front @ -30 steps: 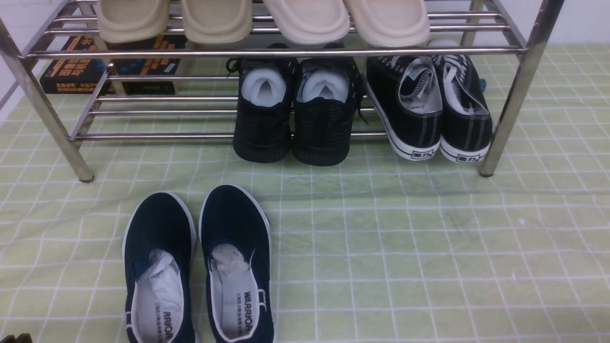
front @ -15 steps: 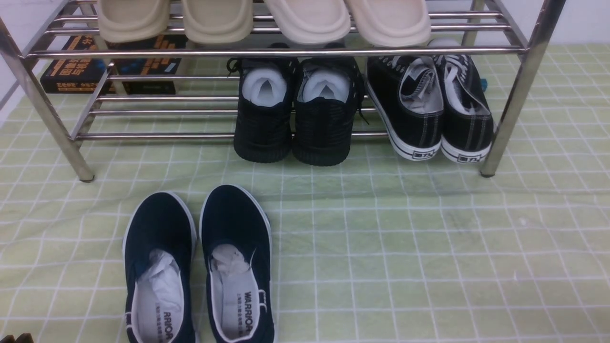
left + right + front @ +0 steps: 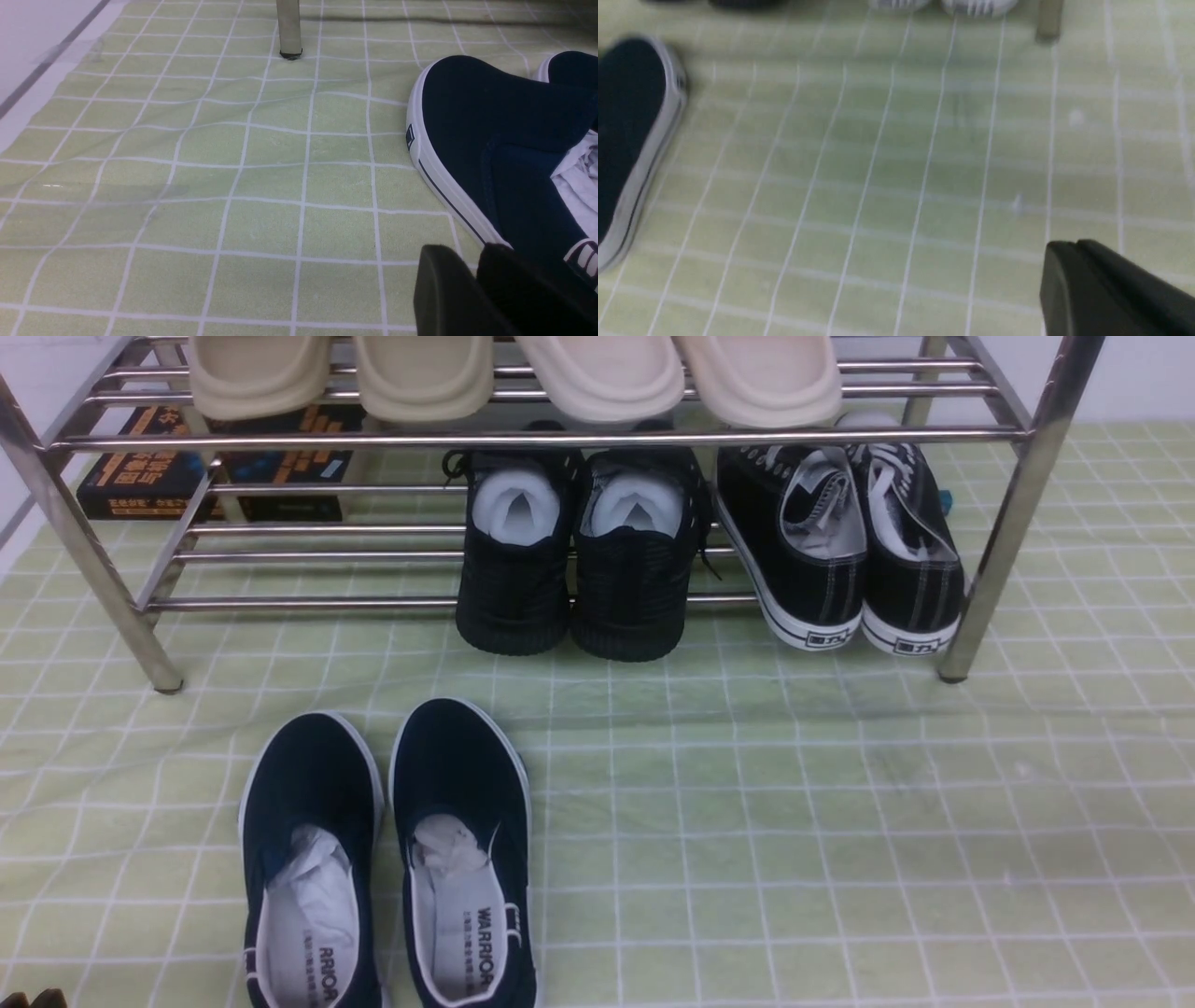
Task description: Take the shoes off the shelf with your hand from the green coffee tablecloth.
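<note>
Plainly, the black canvas sneakers (image 3: 840,546) sit in the upper right of the front view, on the lower tier of the metal shoe rack (image 3: 1018,523). They stand side by side, heels projecting past the front rail, just beside the rack's right front leg. All-black knit sneakers (image 3: 579,555) stand just to their left. Navy slip-ons (image 3: 387,859) lie on the green checked tablecloth (image 3: 794,821) at lower left.

Canvas on rubber soles should be light, with soft uppers that collapse under pressure and a stiffer, grippier sole and heel. The open heel collar faces outward and looks like the best hold, pinched against the back of the heel. The upper tier leaves little headroom, so a low outward pull seems wise.

Only dark edges of the left fingers (image 3: 439,298) and right fingers (image 3: 1087,289) show in the wrist views. Whether the left are spread or clenched I cannot tell; the right are shut, and neither is near the sneakers.
</note>
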`<state>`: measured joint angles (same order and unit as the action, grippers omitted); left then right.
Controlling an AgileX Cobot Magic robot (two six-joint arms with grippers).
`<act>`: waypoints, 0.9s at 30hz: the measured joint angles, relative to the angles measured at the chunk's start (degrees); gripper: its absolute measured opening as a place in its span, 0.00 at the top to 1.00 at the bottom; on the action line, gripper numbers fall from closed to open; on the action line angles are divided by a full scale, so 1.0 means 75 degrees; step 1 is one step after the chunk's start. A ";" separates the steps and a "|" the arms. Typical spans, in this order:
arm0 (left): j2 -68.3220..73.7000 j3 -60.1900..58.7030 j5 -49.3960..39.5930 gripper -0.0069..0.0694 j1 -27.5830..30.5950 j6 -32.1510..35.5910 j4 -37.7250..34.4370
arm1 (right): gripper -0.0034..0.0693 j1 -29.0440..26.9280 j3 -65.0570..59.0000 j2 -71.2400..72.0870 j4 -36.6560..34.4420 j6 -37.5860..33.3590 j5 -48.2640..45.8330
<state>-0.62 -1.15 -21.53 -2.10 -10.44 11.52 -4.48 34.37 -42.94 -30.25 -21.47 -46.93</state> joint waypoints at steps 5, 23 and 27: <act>0.0000 0.0000 0.0000 0.72 0.0000 0.0000 0.0000 | 0.94 0.0375 0.0862 -0.1497 -0.0530 0.0029 -0.0699; 0.0000 0.0000 0.0000 0.70 0.0000 0.0000 0.0000 | 0.72 0.4335 0.5941 -0.5652 0.3889 0.3433 -0.0572; 0.0000 0.0000 0.0000 0.70 0.0000 0.0000 0.0006 | 0.55 0.4457 0.6860 -0.6564 0.4698 0.4046 -0.0478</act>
<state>-0.62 -1.15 -21.53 -2.10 -10.44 11.57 28.94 85.82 -92.17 4.98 8.87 -50.51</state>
